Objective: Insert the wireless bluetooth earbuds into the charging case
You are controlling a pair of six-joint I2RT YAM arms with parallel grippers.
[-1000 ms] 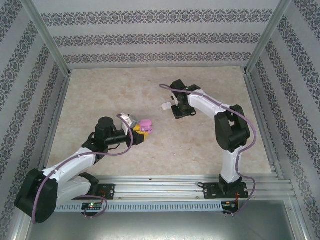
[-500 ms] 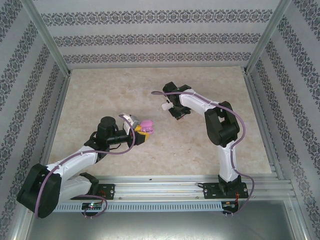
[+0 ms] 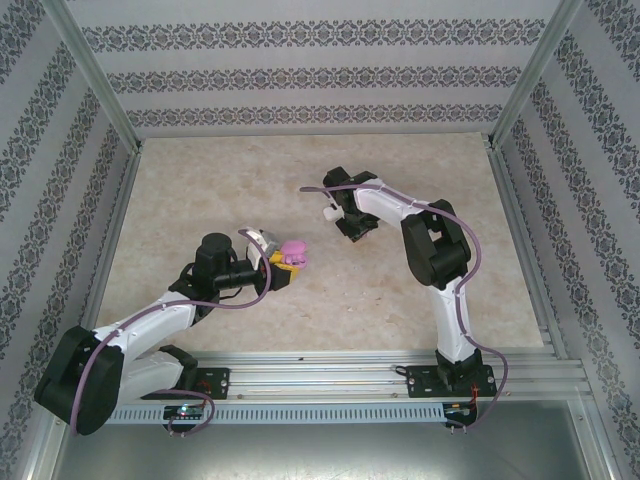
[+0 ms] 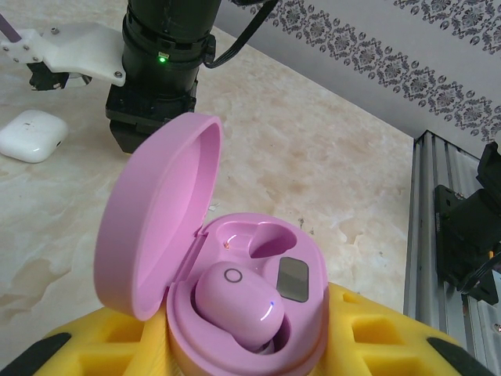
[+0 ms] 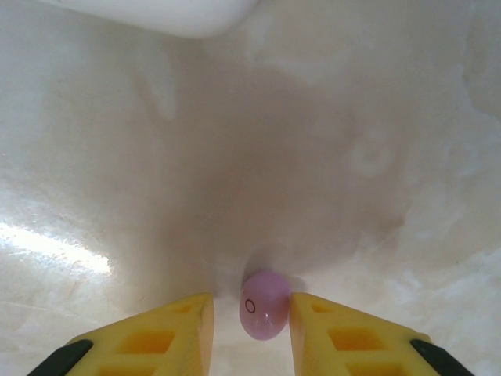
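My left gripper (image 3: 283,258) is shut on the pink charging case (image 4: 258,305), whose lid (image 4: 156,211) stands open. One pink earbud (image 4: 235,301) sits in the case's near socket; the far socket (image 4: 262,239) is hollow. A second pink earbud (image 5: 264,305) lies on the table between the yellow fingers (image 5: 168,329) of my right gripper (image 5: 250,313). It touches the right-hand finger, with a gap to the left-hand one, so the jaws stand open around it. In the top view the right gripper (image 3: 346,222) is low over the table's middle.
A white case (image 3: 328,211) lies shut on the table just left of the right gripper, seen too in the left wrist view (image 4: 31,135). Metal frame posts and a rail (image 3: 380,375) border the marble table (image 3: 230,180).
The right arm has folded and its gripper has shifted left, closer to the white case. The left arm holds the pink case where it was.
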